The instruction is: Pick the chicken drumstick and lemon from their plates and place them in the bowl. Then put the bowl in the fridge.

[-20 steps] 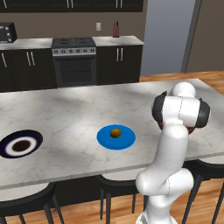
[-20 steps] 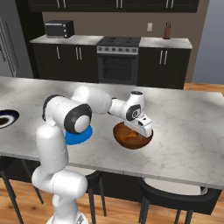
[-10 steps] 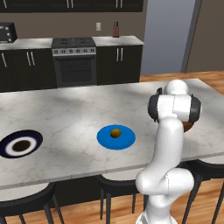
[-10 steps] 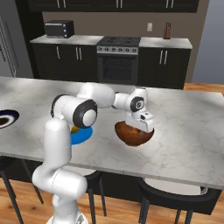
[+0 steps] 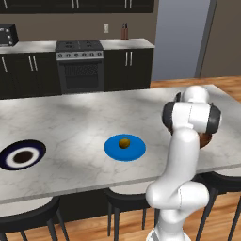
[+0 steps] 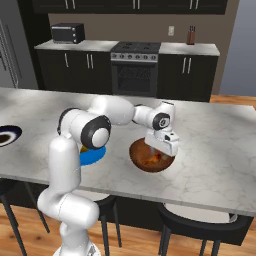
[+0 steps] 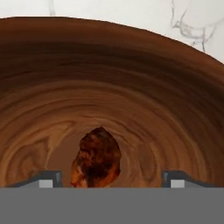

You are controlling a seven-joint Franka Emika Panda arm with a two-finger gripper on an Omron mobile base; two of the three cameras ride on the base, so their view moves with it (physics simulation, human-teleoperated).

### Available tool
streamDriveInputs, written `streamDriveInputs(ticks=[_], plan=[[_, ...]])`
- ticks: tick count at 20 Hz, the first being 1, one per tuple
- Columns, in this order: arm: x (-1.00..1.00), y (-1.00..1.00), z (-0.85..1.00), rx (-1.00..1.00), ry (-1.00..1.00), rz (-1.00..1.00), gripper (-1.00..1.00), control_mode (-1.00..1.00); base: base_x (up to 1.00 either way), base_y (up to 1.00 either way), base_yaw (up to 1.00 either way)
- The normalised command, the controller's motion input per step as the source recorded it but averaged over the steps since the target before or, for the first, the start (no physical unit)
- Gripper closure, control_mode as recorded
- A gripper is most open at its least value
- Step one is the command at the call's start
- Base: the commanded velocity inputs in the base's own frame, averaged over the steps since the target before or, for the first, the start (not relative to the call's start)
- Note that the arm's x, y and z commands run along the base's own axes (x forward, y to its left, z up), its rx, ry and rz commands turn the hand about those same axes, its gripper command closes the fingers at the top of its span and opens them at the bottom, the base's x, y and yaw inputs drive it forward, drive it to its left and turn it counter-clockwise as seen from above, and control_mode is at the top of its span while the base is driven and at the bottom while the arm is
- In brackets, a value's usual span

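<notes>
The brown wooden bowl (image 6: 145,166) stands on the marble island, and the reddish-brown chicken drumstick (image 7: 97,159) lies at its bottom. My gripper (image 7: 111,179) hangs just above the inside of the bowl, open, with its fingertips (image 7: 48,178) spread wide on either side of the drumstick and apart from it. From the right base view the gripper (image 6: 160,147) dips over the bowl's rim. The lemon (image 5: 124,142) rests on the bright blue plate (image 5: 113,150). Further left, the navy plate (image 5: 9,153) with its white ring and dark centre holds nothing. In the left base view my arm hides most of the bowl (image 5: 205,140).
Stools (image 5: 28,219) line the island's near edge. A stove (image 6: 135,70) and dark cabinets run along the back wall, with a microwave (image 6: 69,33) on the counter. The grey fridge (image 6: 6,55) shows at the far left.
My arm's elbow has swung to the right while the hand stayed over the bowl. The lemon and both plates have not moved.
</notes>
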Motion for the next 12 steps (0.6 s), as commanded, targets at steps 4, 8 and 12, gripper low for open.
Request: streamDriveInputs(ticks=[4,8,12], plan=[[-0.07,0.15,0.14,0.0,-0.11,0.0,-1.0,-1.0,0.0,0.0,0.0],[-0.01,0.24,0.41,0.0,-0.1,0.0,-1.0,-1.0,0.0,0.0,0.0],[-0.25,0.32,0.46,-0.03,-0.16,0.0,-1.0,-1.0,0.0,0.0,0.0]])
